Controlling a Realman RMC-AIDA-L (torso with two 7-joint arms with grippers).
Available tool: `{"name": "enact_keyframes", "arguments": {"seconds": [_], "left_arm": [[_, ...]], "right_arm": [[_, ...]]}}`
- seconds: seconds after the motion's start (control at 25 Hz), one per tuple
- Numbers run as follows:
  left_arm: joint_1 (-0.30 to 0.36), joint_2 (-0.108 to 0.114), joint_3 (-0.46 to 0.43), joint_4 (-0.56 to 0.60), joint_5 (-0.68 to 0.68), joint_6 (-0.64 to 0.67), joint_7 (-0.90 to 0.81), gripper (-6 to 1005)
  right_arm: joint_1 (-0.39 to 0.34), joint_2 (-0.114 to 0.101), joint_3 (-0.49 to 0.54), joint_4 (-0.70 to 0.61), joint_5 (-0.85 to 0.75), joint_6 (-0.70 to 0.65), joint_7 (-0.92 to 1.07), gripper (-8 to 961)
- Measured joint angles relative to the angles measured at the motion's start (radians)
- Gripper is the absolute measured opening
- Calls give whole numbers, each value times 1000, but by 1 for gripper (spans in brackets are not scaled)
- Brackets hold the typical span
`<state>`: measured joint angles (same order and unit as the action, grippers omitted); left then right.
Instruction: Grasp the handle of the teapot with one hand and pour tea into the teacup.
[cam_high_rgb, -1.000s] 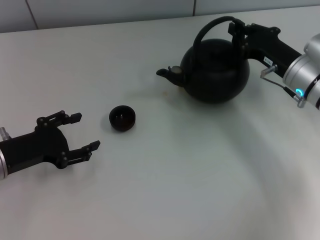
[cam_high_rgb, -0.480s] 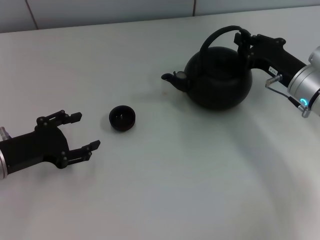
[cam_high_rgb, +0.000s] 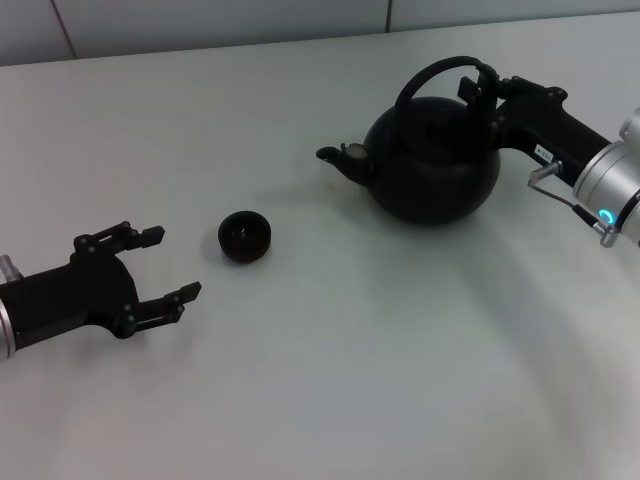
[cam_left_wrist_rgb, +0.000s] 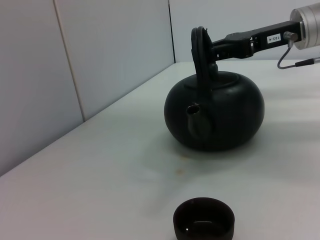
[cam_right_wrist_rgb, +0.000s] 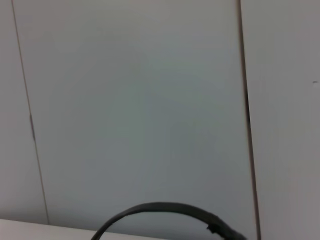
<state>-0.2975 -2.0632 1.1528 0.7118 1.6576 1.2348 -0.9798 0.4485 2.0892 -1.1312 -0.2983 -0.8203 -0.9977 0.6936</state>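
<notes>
Black, matte and round, the teapot (cam_high_rgb: 432, 165) stands on the pale counter (cam_high_rgb: 330, 380) toward the far right, its short spout (cam_high_rgb: 340, 160) pointing toward the robot's left. The handle (cam_high_rgb: 440, 75) arches upright over the flat lid. The right pincer (cam_high_rgb: 482, 88) is closed on the handle at its right-hand end, near the top of the arch; the arm reaches in from the right edge of the head view. In the left wrist view the same pincer (cam_left_wrist_rgb: 220, 50) shows clamped on the handle (cam_left_wrist_rgb: 199, 55) above the teapot (cam_left_wrist_rgb: 215, 115). Whether the pot's base touches the counter or hangs just above it cannot be told.

The teacup (cam_high_rgb: 244, 236), small and dark, sits upright on the counter well apart from the teapot, on the spout side. In the left wrist view the teacup (cam_left_wrist_rgb: 204, 219) lies nearer the camera than the pot.

The left pincer (cam_high_rgb: 160, 265) rests low at the near left, fingers spread wide, holding nothing, near the teacup but not touching it
</notes>
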Motion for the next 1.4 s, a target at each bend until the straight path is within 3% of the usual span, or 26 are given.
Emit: {"name": "enact_keyframes", "arguments": {"seconds": [0.36, 0.72, 0.96, 1.04, 1.4], "left_arm": [[1, 0, 2, 5, 1, 4, -5, 796], [9, 1, -6, 15, 1, 19, -5, 795], [21, 2, -7, 20, 1, 24, -5, 795], [36, 1, -2, 34, 1, 26, -7, 795], [66, 0, 5, 70, 1, 50, -32, 795]], "right_arm": [[-44, 1, 47, 2, 0, -68, 0, 359], [-151, -7, 108, 16, -20, -339, -5, 668], [-213, -11, 109, -6, -260, -494, -33, 806], [-219, -12, 112, -39, -414, -522, -25, 814], [-209, -13, 113, -163, -607, -459, 107, 828]]}}
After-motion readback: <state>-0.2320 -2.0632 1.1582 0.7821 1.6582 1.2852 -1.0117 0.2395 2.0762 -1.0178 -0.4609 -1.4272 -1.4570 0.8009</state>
